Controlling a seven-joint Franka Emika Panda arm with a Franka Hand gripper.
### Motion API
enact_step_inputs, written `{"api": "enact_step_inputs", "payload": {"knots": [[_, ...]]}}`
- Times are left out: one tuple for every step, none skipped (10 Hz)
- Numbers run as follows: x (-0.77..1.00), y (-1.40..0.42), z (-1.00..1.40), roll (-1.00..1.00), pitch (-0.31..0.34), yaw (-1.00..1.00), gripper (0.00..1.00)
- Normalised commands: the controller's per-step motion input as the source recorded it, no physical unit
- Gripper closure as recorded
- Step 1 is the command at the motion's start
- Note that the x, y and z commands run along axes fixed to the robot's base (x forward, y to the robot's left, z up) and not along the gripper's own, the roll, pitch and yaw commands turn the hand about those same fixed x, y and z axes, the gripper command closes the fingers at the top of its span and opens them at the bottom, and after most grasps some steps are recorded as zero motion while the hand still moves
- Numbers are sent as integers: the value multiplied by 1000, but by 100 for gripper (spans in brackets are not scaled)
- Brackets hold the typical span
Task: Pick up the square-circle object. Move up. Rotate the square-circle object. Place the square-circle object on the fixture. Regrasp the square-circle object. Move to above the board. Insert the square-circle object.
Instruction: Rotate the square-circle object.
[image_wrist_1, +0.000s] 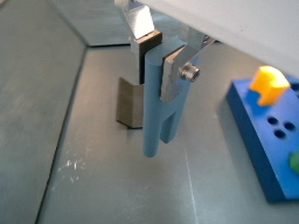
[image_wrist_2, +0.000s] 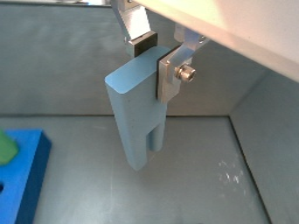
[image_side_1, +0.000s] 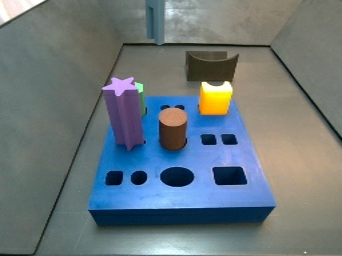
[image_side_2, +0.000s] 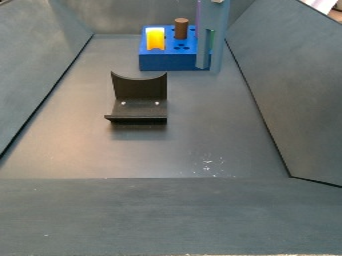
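The hand is clamped on the square-circle object, its silver fingers with dark pads pressing the upper part of the slim grey-blue peg, which hangs upright above the grey floor in both wrist views. In a wrist view the peg shows a broad flat face and a lower end split into two prongs. In a side view it appears high at the far end of the enclosure; the hand itself is mostly out of that frame.

Below it lies a smooth, dull grey floor with a few faint pale scuffs, enclosed by sloping grey walls.

The dark fixture stands on the floor, apart from the board. That blue slab carries a purple star peg, a brown cylinder and a yellow block, with open holes along its near edge.
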Motion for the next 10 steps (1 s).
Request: {"api": "enact_step_inputs", "payload": {"knots": [[-39, 15, 26, -115, 18, -1000, 100], [-36, 16, 28, -136, 20, -1000, 100], [-36, 15, 29, -157, 23, -1000, 100], [-34, 15, 31, -176, 24, -789, 100], [-32, 14, 33, -176, 24, -504, 100], [-31, 14, 34, -176, 23, -340, 100], [-30, 13, 35, -175, 22, -258, 100], [0, 0, 0, -121, 14, -1000, 100], [1, 2, 0, -127, 14, -1000, 100], [0, 5, 1, -165, 19, -1000, 100]]}}
